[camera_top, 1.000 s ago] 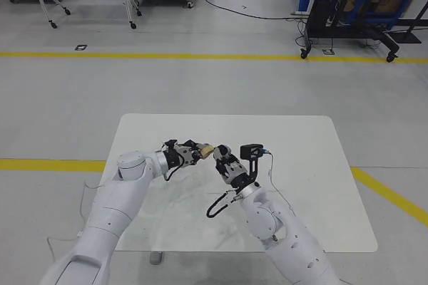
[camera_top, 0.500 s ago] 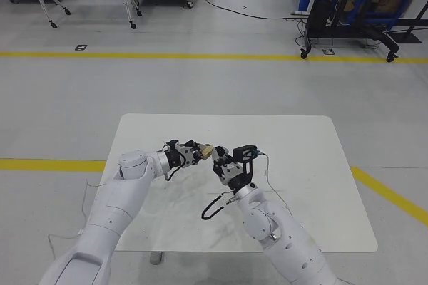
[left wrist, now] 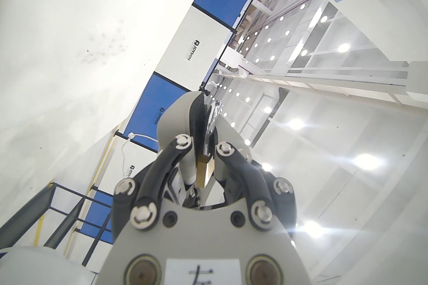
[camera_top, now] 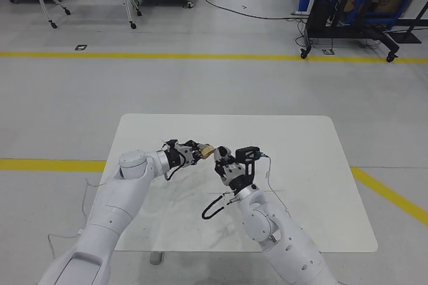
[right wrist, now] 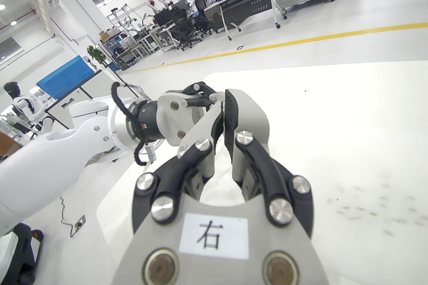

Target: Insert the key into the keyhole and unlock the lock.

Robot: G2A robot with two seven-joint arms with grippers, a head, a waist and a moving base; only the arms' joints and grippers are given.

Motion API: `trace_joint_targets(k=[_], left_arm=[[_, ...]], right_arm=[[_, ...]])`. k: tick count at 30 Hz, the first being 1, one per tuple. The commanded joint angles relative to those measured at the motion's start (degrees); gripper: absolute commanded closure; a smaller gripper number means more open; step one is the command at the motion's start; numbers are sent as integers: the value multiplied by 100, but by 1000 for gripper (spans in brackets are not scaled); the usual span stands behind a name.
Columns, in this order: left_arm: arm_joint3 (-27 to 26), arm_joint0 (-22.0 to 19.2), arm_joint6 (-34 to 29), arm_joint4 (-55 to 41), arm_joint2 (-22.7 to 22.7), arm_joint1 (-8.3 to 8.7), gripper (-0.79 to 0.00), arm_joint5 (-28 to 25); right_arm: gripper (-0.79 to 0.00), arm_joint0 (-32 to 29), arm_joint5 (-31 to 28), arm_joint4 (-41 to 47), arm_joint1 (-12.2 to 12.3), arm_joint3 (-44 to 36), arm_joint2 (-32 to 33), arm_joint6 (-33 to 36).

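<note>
The left pincer [left wrist: 204,147] squeezes one small gold lock [left wrist: 204,171]. The right pincer [right wrist: 221,109] is pinched shut on one silver key [left wrist: 213,119]. The key's thin end meets the lock. They are up above the white worktop [camera_top: 307,199]. Each pincer has one white label [left wrist: 202,271] with writing.

Bright, even light — ceiling lamps [left wrist: 367,162] flare; wrist views bend at edges.

White table [camera_top: 307,142], faint dark specks [right wrist: 362,204]
</note>
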Motion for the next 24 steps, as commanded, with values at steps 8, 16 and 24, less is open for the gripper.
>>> trace_joint_targets(k=[8,16,24], left_arm=[[-29,7,-145,76,59,12,0,-55],[2,-8,-42,56,59,14,0,-38],[18,-11,56,2,46,12,0,-53]], right_arm=[[0,166,106,-131,-34,251,-5,66],[0,130,130,-299,-47,243,-43,119],[0,6,6,-457,-21,104,5,296]])
